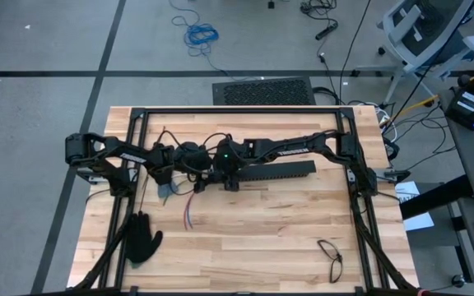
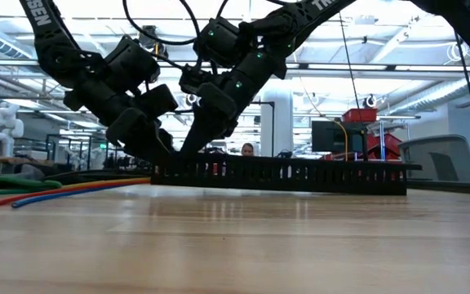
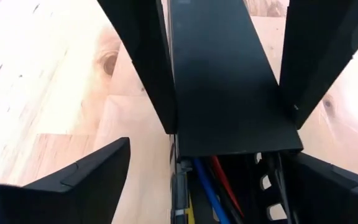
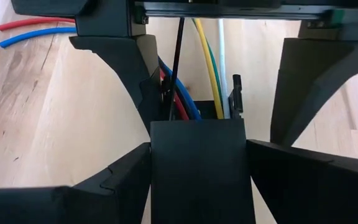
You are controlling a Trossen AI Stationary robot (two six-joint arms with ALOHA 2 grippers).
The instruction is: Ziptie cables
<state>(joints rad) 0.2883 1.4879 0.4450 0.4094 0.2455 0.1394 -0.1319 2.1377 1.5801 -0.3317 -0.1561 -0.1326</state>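
Inside the black slotted bar (image 4: 201, 168), cables (image 4: 213, 74) visible only from wrists; both end effectors apart

Scanning for lettering, and there was very little to read. In the low view, the dark robot arm (image 2: 43, 37) that came down beside the long black slotted bar (image 2: 280, 173) carried white letters along its upper link, cut off by the picture's edge; they looked like "SEN", part of a longer word. The other dark arm (image 2: 317, 10), above that same bar, showed the start of a white word, perhaps "TR", too clipped to be sure. Nothing else in any view could be read, except "TROSSEN" on the right arm in the high view.
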